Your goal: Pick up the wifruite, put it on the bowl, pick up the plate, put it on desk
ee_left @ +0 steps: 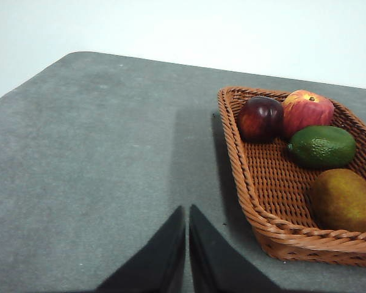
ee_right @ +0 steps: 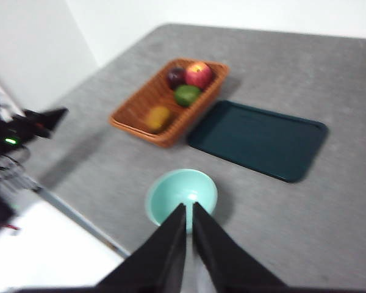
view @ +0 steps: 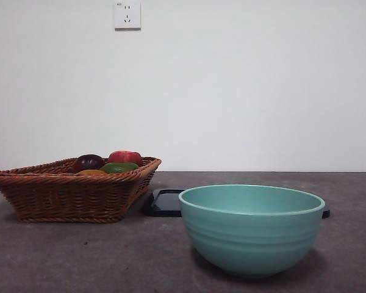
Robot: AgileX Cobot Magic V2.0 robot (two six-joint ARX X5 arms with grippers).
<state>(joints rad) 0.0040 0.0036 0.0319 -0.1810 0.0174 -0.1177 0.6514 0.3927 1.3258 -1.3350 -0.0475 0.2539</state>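
Four fruits lie in a woven wicker basket (ee_left: 274, 201), and the dull orange-brown oval one, the wifruite (ee_left: 344, 200), sits at one end of it, just beside a bumpy green fruit (ee_left: 322, 146). Past those are a glossy dark purple fruit (ee_left: 260, 119) and a red apple (ee_left: 307, 111), touching each other. The basket is shallow, with a braided rim, and rests on the matte, mottled grey desk (ee_left: 91, 165).

Near the basket stands the bowl (view: 251, 229), round, deep and teal-green, with faint ridges around its outside. Between and behind them lies a flat dark rectangular tray (ee_right: 258, 139) with rounded corners, just beside the basket.

The left gripper (ee_left: 187, 244) hangs above bare desk beside the basket, its two black jaws pressed together with nothing between them. The right gripper (ee_right: 189, 235) is high over the table above the bowl, jaws likewise closed and empty.

Only the right wrist view, which is blurred, shows the tray's whole outline. The front view shows just a sliver of the tray and only the tops of the fruits. It shows neither arm, but does show a white wall socket (view: 127, 14).
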